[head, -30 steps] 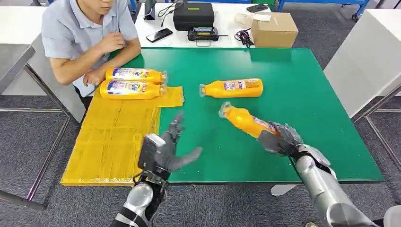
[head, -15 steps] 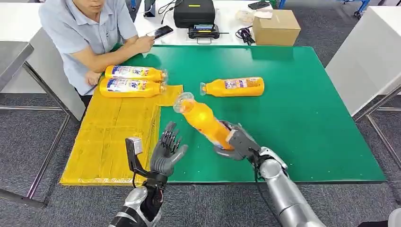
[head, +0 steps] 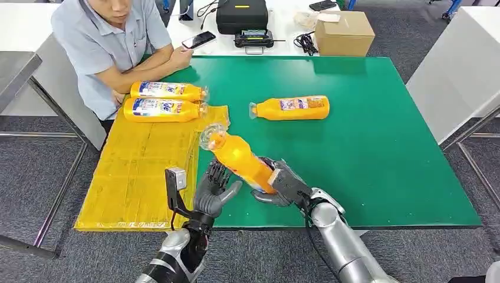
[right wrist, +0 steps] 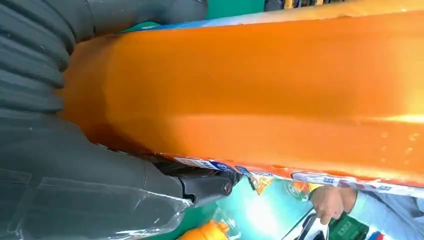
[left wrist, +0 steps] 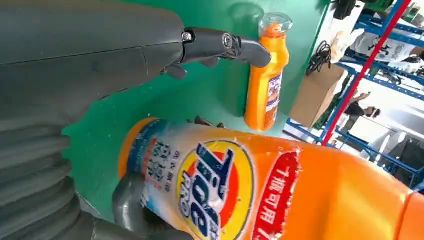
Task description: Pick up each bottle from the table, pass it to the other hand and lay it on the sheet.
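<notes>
My right hand (head: pixel 282 184) grips the lower end of an orange bottle (head: pixel 239 160) and holds it tilted above the green table (head: pixel 365 153), clear cap up and to the left. My left hand (head: pixel 213 190) is open beside the bottle's middle, fingers spread upward and close to it. The left wrist view shows the labelled bottle (left wrist: pixel 240 190) right in front of the palm, with a finger (left wrist: pixel 220 44) stretched past it. The right wrist view shows the bottle's orange body (right wrist: pixel 260 95) against my right hand (right wrist: pixel 75 190). Another bottle (head: pixel 290 108) lies on the table. Two bottles (head: pixel 168 91) (head: pixel 162 110) lie on the yellow sheet (head: pixel 141 171).
A person (head: pixel 112 41) sits at the table's far left corner, forearms on its edge beside the two laid bottles, with a phone (head: pixel 198 39) nearby. On the white table behind stand a black case (head: pixel 242 16) and a cardboard box (head: pixel 345 33).
My right hand has lifted its bottle off the table and carried it left to my left hand. The left hand has turned, fingers up, beside it. The person's arm has shifted.
</notes>
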`<state>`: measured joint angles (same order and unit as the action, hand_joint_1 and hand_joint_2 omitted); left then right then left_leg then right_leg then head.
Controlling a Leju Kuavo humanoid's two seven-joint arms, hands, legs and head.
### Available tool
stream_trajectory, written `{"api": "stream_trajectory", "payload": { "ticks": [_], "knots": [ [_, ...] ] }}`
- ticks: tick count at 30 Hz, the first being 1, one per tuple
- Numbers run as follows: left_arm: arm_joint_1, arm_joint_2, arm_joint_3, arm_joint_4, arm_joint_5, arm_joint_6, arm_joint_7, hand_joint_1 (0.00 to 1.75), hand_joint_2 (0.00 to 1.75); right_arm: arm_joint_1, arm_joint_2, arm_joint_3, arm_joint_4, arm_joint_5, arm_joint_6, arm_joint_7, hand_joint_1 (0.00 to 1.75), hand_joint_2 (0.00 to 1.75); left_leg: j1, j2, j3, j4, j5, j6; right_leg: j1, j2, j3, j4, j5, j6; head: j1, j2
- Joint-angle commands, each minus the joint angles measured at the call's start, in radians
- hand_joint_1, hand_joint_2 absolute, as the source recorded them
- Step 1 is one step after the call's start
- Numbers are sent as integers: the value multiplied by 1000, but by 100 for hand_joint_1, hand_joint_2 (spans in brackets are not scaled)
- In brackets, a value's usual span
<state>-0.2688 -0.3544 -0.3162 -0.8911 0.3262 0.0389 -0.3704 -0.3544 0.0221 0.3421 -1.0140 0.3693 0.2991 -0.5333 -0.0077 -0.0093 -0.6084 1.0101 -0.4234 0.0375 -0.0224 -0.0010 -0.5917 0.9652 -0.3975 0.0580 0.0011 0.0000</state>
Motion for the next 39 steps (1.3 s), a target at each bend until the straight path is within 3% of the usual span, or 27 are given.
{"api": "stream_trajectory", "payload": {
  "ticks": [1,21,22,23,28,29,30,32,35,37,38,39],
  "knots": [
    [-47,5,-24,21,-49,16,-36,0,175,-54,-2,112,182,-6,-9,2,175,175,1,1,2,0,-1,-1,1,1,2,-1,0,-2,0,0],
    [-92,5,-51,54,-31,21,-26,0,175,-81,2,179,243,13,-57,5,175,175,2,1,3,1,-2,-3,2,0,3,0,-1,-3,0,0],
    [-100,5,-54,73,-23,22,-24,117,175,-81,5,178,239,11,-59,3,175,175,1,1,2,1,-1,-2,1,0,2,0,-1,-2,0,0],
    [-103,5,-55,83,-22,23,-26,175,175,-80,7,175,234,5,-55,3,175,175,2,2,3,1,-2,-3,2,1,3,1,-1,-3,0,0],
    [-109,5,-54,97,-54,43,-30,175,175,-70,4,145,211,-21,-54,11,175,175,1,1,3,0,-1,-2,2,0,3,0,-1,-3,0,0],
    [-108,5,-51,92,-67,50,-30,175,175,-67,5,135,207,-22,-60,14,164,175,1,1,2,0,-1,-2,1,0,2,0,-1,-2,0,0],
    [-110,5,-51,93,-84,63,-23,175,175,-65,7,130,205,-21,-66,15,127,175,2,1,4,0,-2,-3,2,0,4,0,-2,-3,0,0],
    [-106,5,-46,77,-111,77,-12,175,175,-59,8,121,202,-17,-66,21,115,175,2,0,3,1,-2,-3,2,0,4,0,-2,-3,0,0],
    [-107,5,-46,76,-110,77,-11,175,175,-57,8,121,203,-17,-67,21,115,175,2,1,3,1,-2,-2,2,0,3,0,-2,-3,0,0],
    [-106,5,-48,73,-99,66,-1,175,175,-59,10,119,211,-18,-65,21,148,175,1,1,3,0,-2,-2,1,0,3,0,-1,-3,0,0],
    [-106,5,-48,73,-99,66,-1,175,175,-59,10,119,211,-18,-65,21,136,175,2,1,3,0,-1,-2,2,1,3,0,-1,-3,0,0],
    [-105,5,-45,68,-101,64,1,175,175,-60,16,117,222,-14,-71,19,24,175,1,0,1,0,-1,-1,1,0,1,0,-1,-2,0,0]
  ]
}}
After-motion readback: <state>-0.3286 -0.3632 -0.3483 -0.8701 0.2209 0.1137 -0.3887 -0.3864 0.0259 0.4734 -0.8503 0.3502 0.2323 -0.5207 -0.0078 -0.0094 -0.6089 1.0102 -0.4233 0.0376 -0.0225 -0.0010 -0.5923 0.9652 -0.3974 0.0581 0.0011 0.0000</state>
